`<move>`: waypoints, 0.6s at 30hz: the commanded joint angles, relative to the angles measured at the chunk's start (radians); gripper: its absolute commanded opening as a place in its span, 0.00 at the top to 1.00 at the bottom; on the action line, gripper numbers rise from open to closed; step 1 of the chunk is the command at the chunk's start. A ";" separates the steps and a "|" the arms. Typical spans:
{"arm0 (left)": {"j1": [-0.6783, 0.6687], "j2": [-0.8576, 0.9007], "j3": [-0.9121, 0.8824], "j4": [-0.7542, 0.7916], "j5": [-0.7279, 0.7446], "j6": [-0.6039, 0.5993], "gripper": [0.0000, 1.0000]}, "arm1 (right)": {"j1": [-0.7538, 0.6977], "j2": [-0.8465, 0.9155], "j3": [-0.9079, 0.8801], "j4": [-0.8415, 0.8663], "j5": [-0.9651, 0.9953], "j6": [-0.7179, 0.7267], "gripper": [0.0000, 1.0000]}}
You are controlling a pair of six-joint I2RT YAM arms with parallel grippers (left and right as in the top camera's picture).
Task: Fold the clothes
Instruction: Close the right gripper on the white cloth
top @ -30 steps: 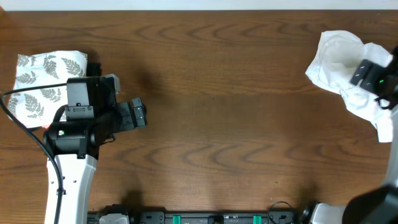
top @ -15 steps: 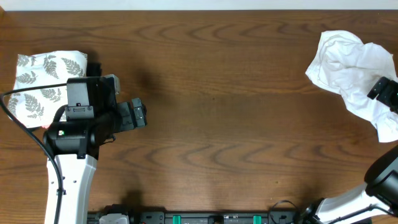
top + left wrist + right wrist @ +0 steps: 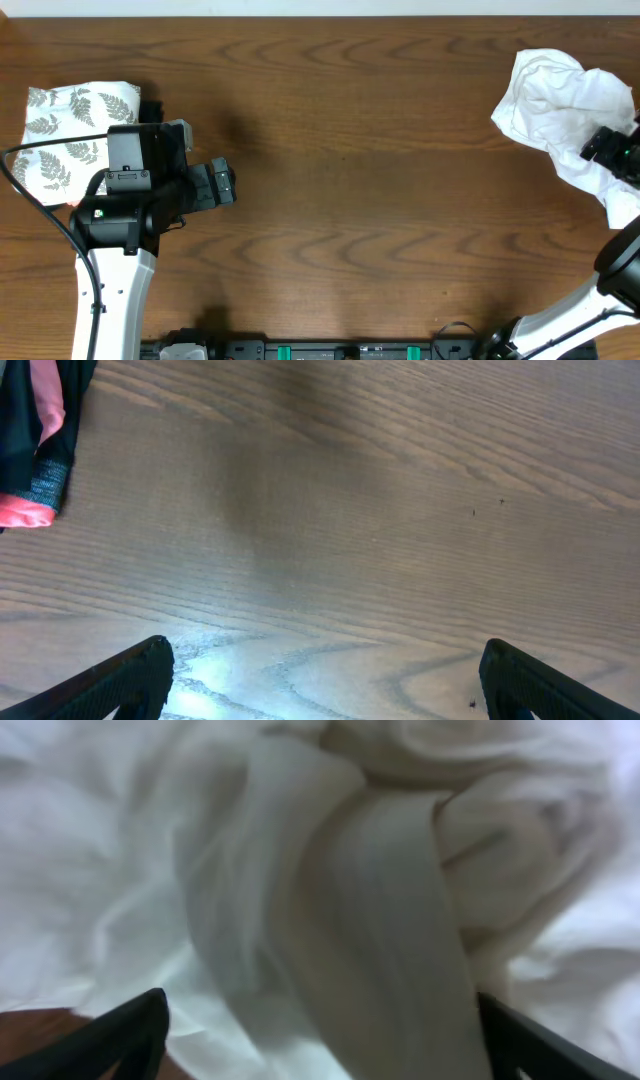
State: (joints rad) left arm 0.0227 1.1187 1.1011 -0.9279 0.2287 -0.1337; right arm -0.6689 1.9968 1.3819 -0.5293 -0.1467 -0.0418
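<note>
Now the right gripper (image 3: 602, 149) sits farther toward 5 o'clock on the shirt (image 3: 550, 95).
Both jaws wide; left gripper (image 3: 225, 185) unmoved.

A robotics lab: robot arms (image 3: 110, 270) mounted at a wooden table (image 3: 350, 200).

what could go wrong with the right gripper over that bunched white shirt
1. The white T-shirt lies in a crumpled heap, and the right gripper hangs open over thick overlapping folds; closing here may pinch several layers, so it lifts as a lump.
2. The left gripper, open over bare wood, sits far across the table, so spreading the shirt likely needs a drag first, which could bunch it more.
</note>
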 commanded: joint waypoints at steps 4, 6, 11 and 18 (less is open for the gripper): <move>0.005 -0.003 0.023 -0.003 -0.013 0.005 0.02 | 0.008 0.021 0.019 0.030 -0.017 -0.011 0.26; 0.005 -0.003 0.022 -0.003 -0.013 0.005 0.02 | 0.007 0.021 0.019 0.037 -0.016 -0.005 0.32; 0.005 -0.003 0.022 -0.003 -0.013 0.005 0.02 | 0.009 -0.001 0.020 0.051 -0.019 0.003 0.39; 0.005 -0.003 0.022 -0.003 -0.013 0.005 0.02 | 0.009 -0.080 0.024 0.056 -0.019 0.003 0.51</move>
State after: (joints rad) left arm 0.0227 1.1187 1.1011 -0.9276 0.2283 -0.1337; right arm -0.6682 1.9938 1.3823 -0.4797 -0.1505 -0.0414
